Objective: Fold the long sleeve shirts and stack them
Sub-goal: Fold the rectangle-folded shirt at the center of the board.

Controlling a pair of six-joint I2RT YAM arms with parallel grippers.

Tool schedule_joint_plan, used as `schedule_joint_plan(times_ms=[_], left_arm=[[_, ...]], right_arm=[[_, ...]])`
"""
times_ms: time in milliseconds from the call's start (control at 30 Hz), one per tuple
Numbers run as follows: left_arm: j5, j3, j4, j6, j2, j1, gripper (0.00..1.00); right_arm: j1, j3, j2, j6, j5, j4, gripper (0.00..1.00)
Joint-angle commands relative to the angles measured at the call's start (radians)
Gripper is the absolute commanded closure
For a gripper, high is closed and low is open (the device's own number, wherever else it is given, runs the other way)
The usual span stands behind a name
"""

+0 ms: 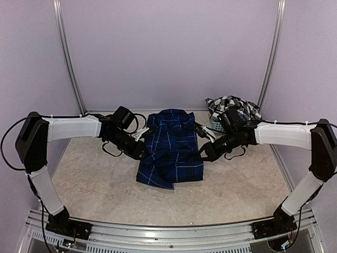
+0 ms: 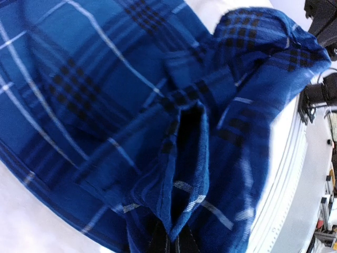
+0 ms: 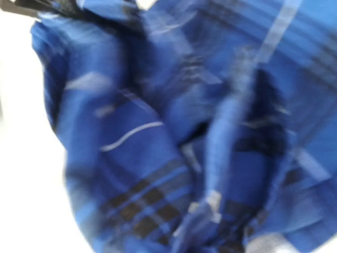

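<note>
A navy long sleeve shirt (image 1: pixel 171 150) with thin white grid lines lies partly folded mid-table, collar toward the back. My left gripper (image 1: pixel 143 153) is at its left edge, shut on a fold of the navy cloth (image 2: pixel 181 174) that rises from between the dark fingers (image 2: pixel 158 243). My right gripper (image 1: pixel 203 154) is at the shirt's right edge. In the blurred right wrist view the navy cloth (image 3: pixel 158 158) fills the frame, bunches at the jaws and hides the fingers. A black-and-white checked shirt (image 1: pixel 234 105) is heaped at the back right.
A small grey-blue mesh basket (image 1: pixel 217 125) stands under the checked shirt, just behind my right wrist. Lilac walls close the back and sides. The table's metal rail (image 1: pixel 168 234) runs along the near edge between the arm bases.
</note>
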Motion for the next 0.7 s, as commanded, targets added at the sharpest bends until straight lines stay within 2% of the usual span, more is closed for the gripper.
schedule_joint_plan(times_ms=[0,400,567,667], left_arm=[[-0.057,-0.089,0.013,-0.080,-0.138,-0.110,1.00],[-0.228,-0.357,0.080,-0.362,-0.503,-0.381,1.00],[-0.269,-0.410,0.108,-0.450,-0.576,-0.516,1.00],[-0.273,-0.398,0.112,-0.463,-0.591,-0.552,1.00]], right_arm=[[0.083,-0.089,-0.145,0.065,0.032,-0.049,1.00],[0.256,-0.341,-0.538,0.234,0.086,-0.086,1.00],[0.329,-0.425,-0.692,0.337,0.123,-0.099,1.00],[0.344,-0.423,-0.763,0.381,0.140,-0.125,1.00]])
